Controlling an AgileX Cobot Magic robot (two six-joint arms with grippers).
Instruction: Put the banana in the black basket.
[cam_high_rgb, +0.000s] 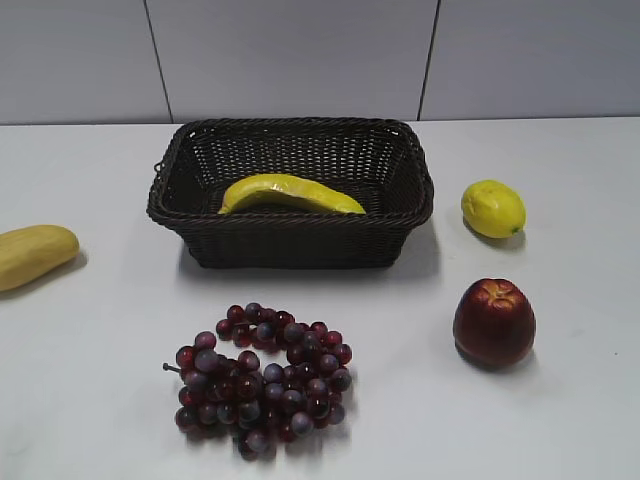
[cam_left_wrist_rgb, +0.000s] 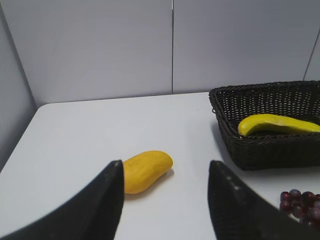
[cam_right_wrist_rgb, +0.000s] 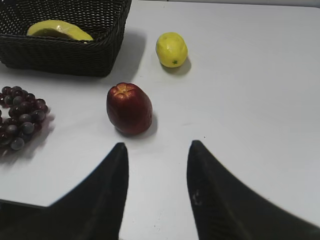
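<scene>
The banana (cam_high_rgb: 290, 194) is long, curved and yellow-green. It lies inside the black basket (cam_high_rgb: 400, 225) at the back middle of the table. It also shows in the left wrist view (cam_left_wrist_rgb: 277, 123) and the right wrist view (cam_right_wrist_rgb: 59, 30), inside the basket (cam_left_wrist_rgb: 260, 150) (cam_right_wrist_rgb: 65, 57). My left gripper (cam_left_wrist_rgb: 165, 167) is open and empty, above the table left of the basket. My right gripper (cam_right_wrist_rgb: 157, 150) is open and empty, above the table in front of the red apple. Neither gripper shows in the exterior view.
A plump yellow-tan fruit (cam_high_rgb: 32, 255) (cam_left_wrist_rgb: 145, 170) lies at the left edge. A lemon (cam_high_rgb: 493, 208) (cam_right_wrist_rgb: 171, 49) sits right of the basket. A red apple (cam_high_rgb: 494, 322) (cam_right_wrist_rgb: 129, 108) stands front right. A bunch of dark grapes (cam_high_rgb: 262, 378) (cam_right_wrist_rgb: 20, 117) lies in front.
</scene>
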